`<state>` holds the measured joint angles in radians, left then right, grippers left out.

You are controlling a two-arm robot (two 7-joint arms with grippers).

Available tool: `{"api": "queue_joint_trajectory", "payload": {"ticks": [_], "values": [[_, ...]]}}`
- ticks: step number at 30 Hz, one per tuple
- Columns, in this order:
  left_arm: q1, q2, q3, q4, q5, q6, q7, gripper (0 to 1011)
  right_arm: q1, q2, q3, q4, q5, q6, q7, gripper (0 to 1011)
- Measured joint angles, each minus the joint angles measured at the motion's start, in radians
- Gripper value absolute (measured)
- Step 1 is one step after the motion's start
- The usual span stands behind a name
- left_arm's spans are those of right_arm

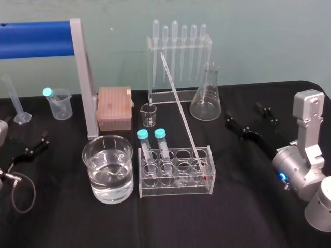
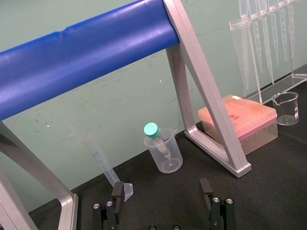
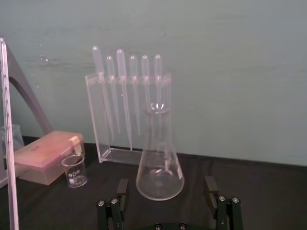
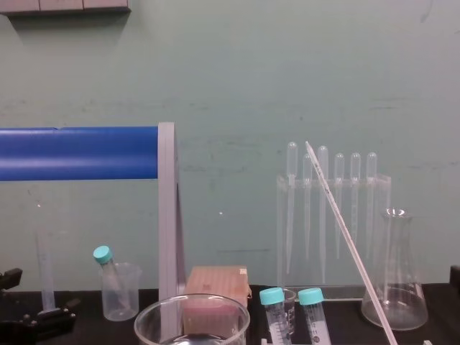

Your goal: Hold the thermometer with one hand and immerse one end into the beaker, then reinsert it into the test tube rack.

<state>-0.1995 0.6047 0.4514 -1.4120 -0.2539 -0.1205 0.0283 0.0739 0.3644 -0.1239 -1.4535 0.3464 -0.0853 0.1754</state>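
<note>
Black-clothed table (image 1: 243, 206) is carrying everything. Conical flask (image 1: 206, 98) is standing just ahead of right gripper (image 3: 166, 184), pipette stand (image 1: 179, 57) sitting beyond it. Small beaker (image 1: 149, 114) and pink tip box (image 1: 114, 107) are sitting off right gripper's left. Water-filled beaker (image 1: 108, 175) and test tube rack (image 1: 176, 178) are standing between the grippers. Plastic beaker (image 1: 60, 106), graduated cylinder (image 1: 15, 101) and metal frame (image 1: 85, 77) are standing ahead of left gripper (image 2: 161, 188).

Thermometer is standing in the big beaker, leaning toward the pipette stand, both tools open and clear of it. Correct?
No. Head view: the thermometer stands at the right end of the test tube rack, not in the beaker. Rest holds: it leans toward the pipette stand; left tool and right tool are open, clear of it.
</note>
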Motion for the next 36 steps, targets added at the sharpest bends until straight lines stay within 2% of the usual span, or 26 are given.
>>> {"api": "queue_joint_trajectory", "payload": {"ticks": [2, 36], "values": [[0.0, 0.0, 0.0, 0.0, 0.0, 0.0, 0.0, 1008, 0.005, -0.01, 0.001, 0.015, 0.006, -0.003, 0.013, 1003], [0.0, 0.0, 0.0, 0.0, 0.0, 0.0, 0.0, 1008, 0.003, -0.002, -0.001, 0.001, 0.001, -0.002, 0.003, 1003]]}}
